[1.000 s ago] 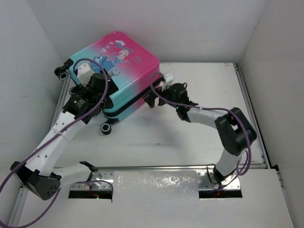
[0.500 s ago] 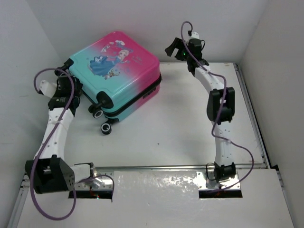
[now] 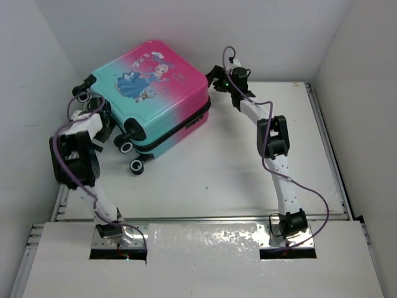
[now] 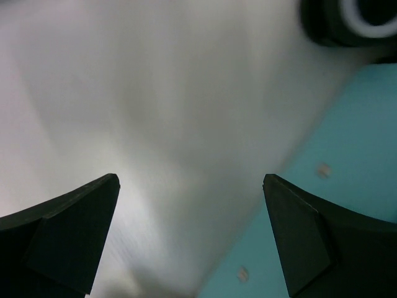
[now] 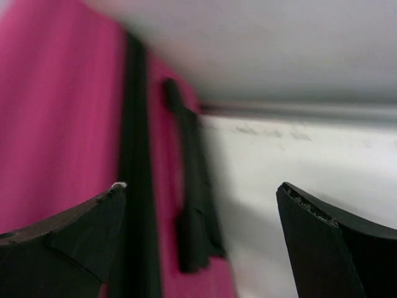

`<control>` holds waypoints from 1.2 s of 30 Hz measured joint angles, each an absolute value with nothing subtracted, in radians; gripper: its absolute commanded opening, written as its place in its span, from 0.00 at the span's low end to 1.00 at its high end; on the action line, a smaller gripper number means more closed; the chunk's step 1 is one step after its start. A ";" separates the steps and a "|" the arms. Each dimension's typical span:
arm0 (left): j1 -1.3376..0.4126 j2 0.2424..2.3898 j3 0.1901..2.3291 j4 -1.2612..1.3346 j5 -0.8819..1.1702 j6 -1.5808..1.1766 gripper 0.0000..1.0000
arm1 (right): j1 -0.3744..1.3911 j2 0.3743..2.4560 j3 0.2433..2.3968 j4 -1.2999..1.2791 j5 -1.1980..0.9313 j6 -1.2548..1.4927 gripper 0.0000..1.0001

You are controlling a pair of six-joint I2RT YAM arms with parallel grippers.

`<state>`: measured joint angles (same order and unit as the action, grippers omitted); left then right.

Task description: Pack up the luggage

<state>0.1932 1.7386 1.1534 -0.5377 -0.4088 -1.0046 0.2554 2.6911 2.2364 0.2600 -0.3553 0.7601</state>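
Observation:
The luggage [image 3: 149,93] lies shut on its side at the back left of the table, pink at its right end, teal at its left. My left gripper [image 3: 99,118] stands open beside the wheel end; its wrist view shows the teal shell [image 4: 353,186], a black wheel [image 4: 353,18] and bare table between the spread fingers of the left gripper [image 4: 191,180]. My right gripper [image 3: 213,79] hangs open at the pink end. Between the fingers of the right gripper [image 5: 201,186] I see the pink shell [image 5: 56,124], the black zipper seam [image 5: 133,161] and a black handle [image 5: 192,211], none of them held.
White walls close in behind and on both sides of the table [image 3: 248,161]. A metal rail [image 3: 322,136] runs along the right edge. Two black wheels [image 3: 127,144] stick out from the luggage's near-left corner toward the left arm.
Both grippers have left the luggage's front side. The left arm folded back to the wheel end. The right arm swung up to the back wall, then came down to the pink end.

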 measured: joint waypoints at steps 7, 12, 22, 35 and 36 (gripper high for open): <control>0.244 2.114 1.634 -0.641 -0.324 -0.637 1.00 | 0.253 2.551 1.913 0.566 -0.476 0.795 0.98; 0.216 2.212 1.744 -0.516 -0.205 -0.516 1.00 | 0.255 2.201 1.354 0.683 -0.367 0.725 0.99; 0.035 2.353 1.962 -0.459 -0.031 -0.303 1.00 | 0.323 1.590 0.619 0.688 -0.117 0.599 0.99; 0.086 2.172 1.846 -0.710 -0.264 -0.691 1.00 | 0.491 1.151 0.536 0.215 0.104 0.463 0.99; 0.120 2.113 1.810 -0.724 -0.261 -0.717 1.00 | 0.507 1.109 0.536 0.193 0.103 0.464 0.99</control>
